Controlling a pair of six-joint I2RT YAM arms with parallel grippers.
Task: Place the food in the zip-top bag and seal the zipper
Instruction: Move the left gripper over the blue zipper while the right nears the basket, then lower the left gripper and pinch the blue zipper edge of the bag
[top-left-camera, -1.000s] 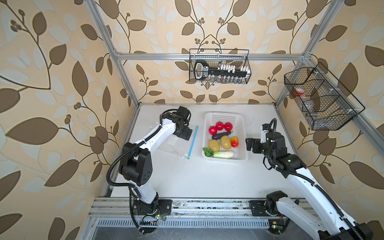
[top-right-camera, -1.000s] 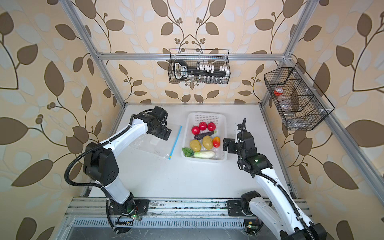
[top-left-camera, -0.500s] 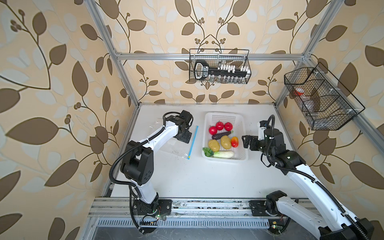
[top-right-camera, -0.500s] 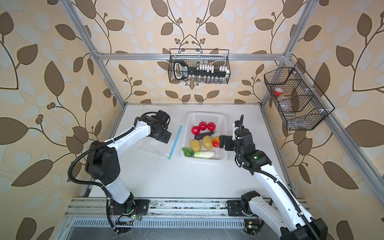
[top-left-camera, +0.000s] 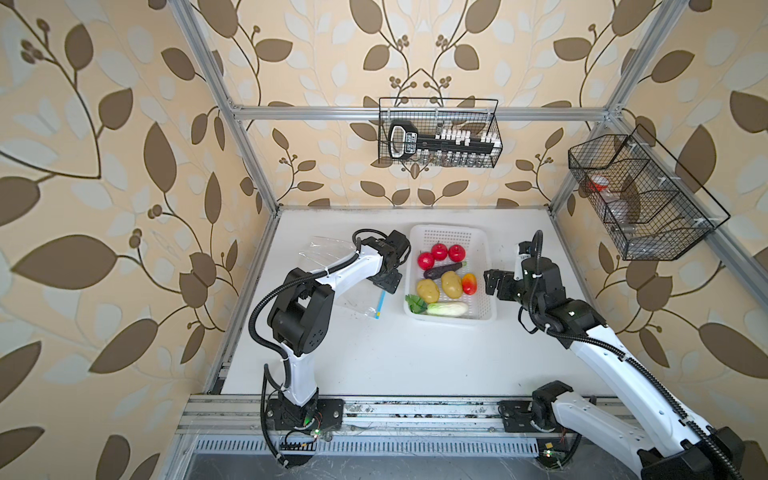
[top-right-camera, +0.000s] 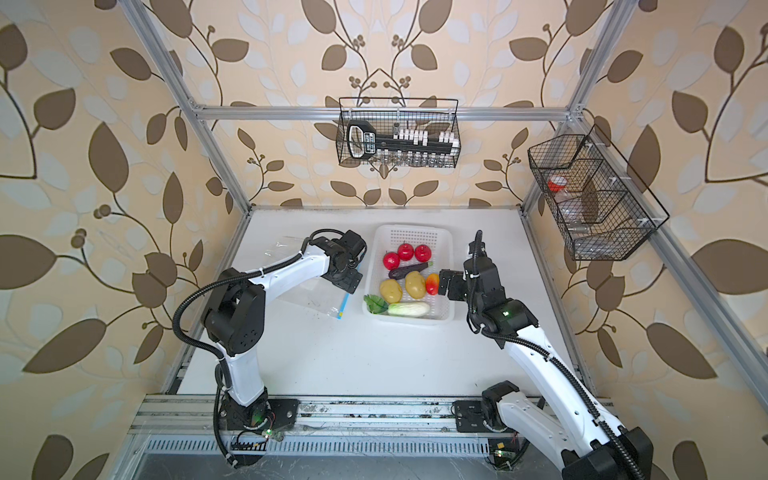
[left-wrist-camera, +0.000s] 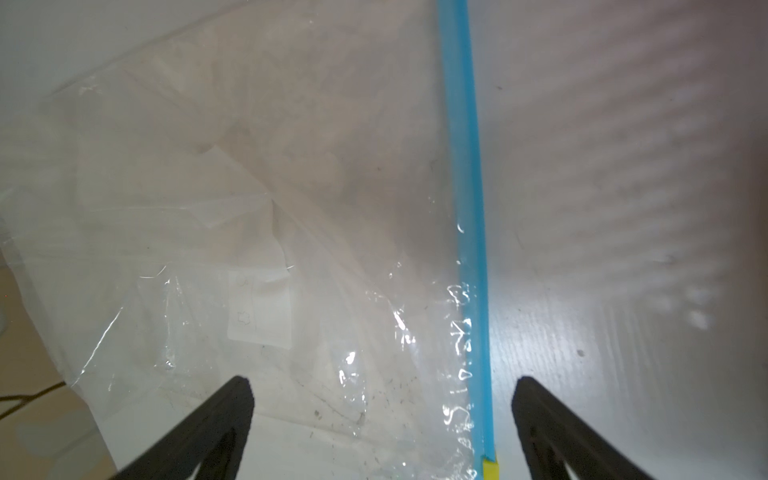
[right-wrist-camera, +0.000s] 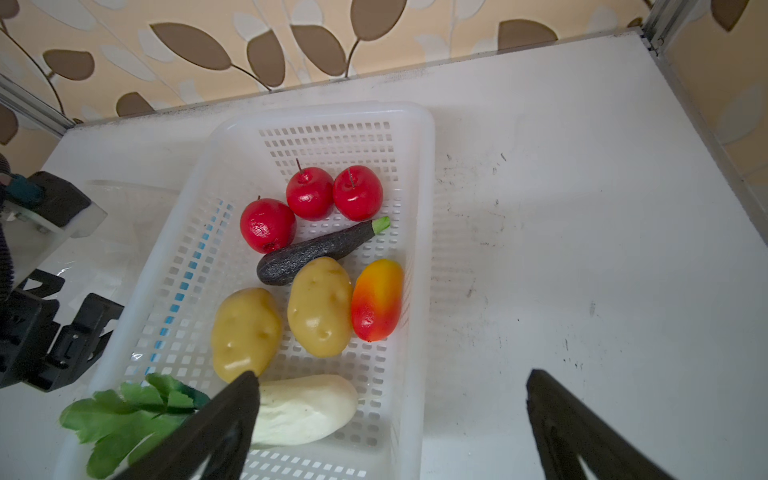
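Food (right-wrist-camera: 320, 307): all eight pieces lie in the white basket (right-wrist-camera: 419, 208).
Zip-top bag (left-wrist-camera: 249, 199): lying on the desk (top-left-camera: 415, 357), just left of the basket, zipper (left-wrist-camera: 467, 187) along its right edge.
Left end effector (left-wrist-camera: 382, 382): you have it wide open, empty, the zipper between its jaws.
Right end effector (right-wrist-camera: 392, 374): wide open, empty, at the basket's right edge.

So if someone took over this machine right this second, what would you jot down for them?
Left tool: open, empty, above the zip-top bag, astride the zipper near its yellow slider.
Right tool: open, empty, over the right rim of the white basket.
All eight pieces of food lie in the basket; the bag lies flat on the table beside it.
Done: nothing bagged.
Left: open the bag if shut, load the food, seal.
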